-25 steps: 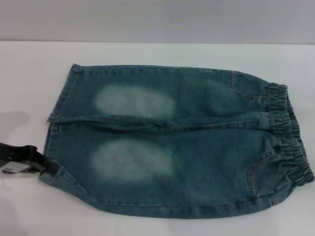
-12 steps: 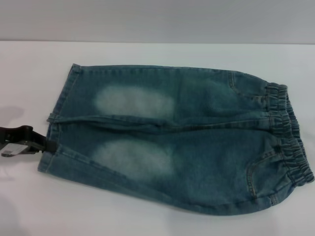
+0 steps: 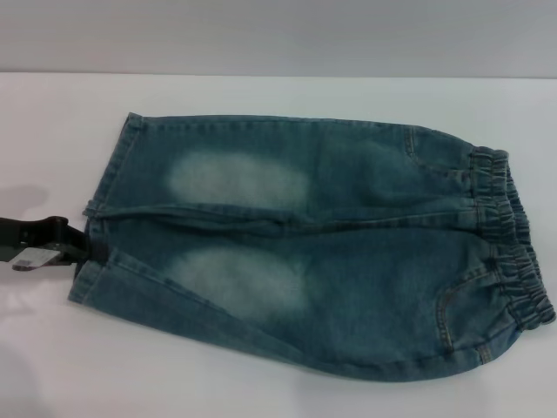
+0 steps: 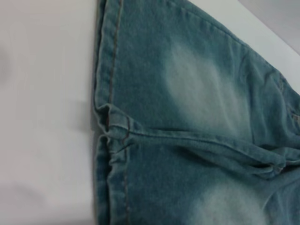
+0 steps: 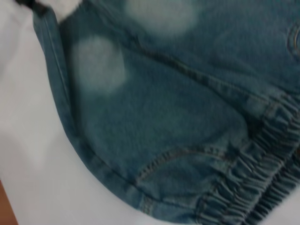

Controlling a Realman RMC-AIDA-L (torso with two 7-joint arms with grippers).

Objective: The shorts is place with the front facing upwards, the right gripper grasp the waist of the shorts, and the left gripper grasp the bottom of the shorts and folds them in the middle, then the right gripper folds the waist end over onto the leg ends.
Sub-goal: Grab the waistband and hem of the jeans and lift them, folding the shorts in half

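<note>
Blue denim shorts lie front up on the white table, legs to the left and the ruffled waist to the right. My left gripper is at the left edge, shut on the near leg's hem, the bottom of the shorts. That corner is lifted and the near side edge slants inward. The far leg hem lies flat. The left wrist view shows both hems meeting at the inseam. The waist is at the lower right of the right wrist view. My right gripper is out of view.
The white table runs back to a grey wall. Bare tabletop shows in front of the lifted leg. A brown strip shows at the table's edge in the right wrist view.
My left gripper has moved away from the table's front edge with the near leg hem. The near edge of the shorts has lifted and drawn in toward the middle.
</note>
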